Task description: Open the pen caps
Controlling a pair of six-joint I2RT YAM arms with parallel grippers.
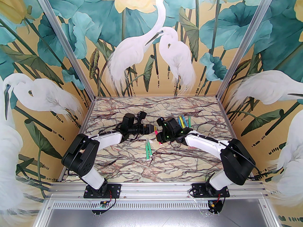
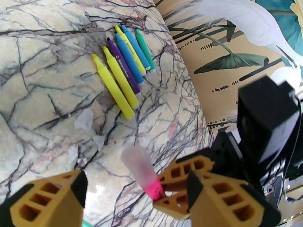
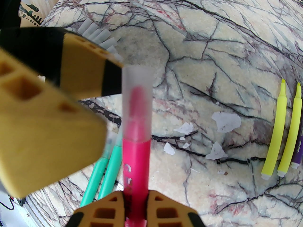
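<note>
A: Where was the pink pen [image 3: 136, 164]?
B: Clamped in the right end effector [image 3: 135, 204] over the desk [image 3: 213, 67], its cap [image 3: 137, 96] on.
A: And the left end effector [image 2: 137, 188]?
B: Spread wide, straddling that cap. Uncapped pens [image 2: 123, 63] lay in a row nearby.

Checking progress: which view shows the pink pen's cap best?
Right wrist: the clear cap is large and central, seated on the pink pen. Left wrist shows it blurred, low down; top external, too small to tell.

Bright, even light, soft shadows; wrist cams fisheye-warped, left hand [image 2: 136, 190] blurry, prob. too close.
</note>
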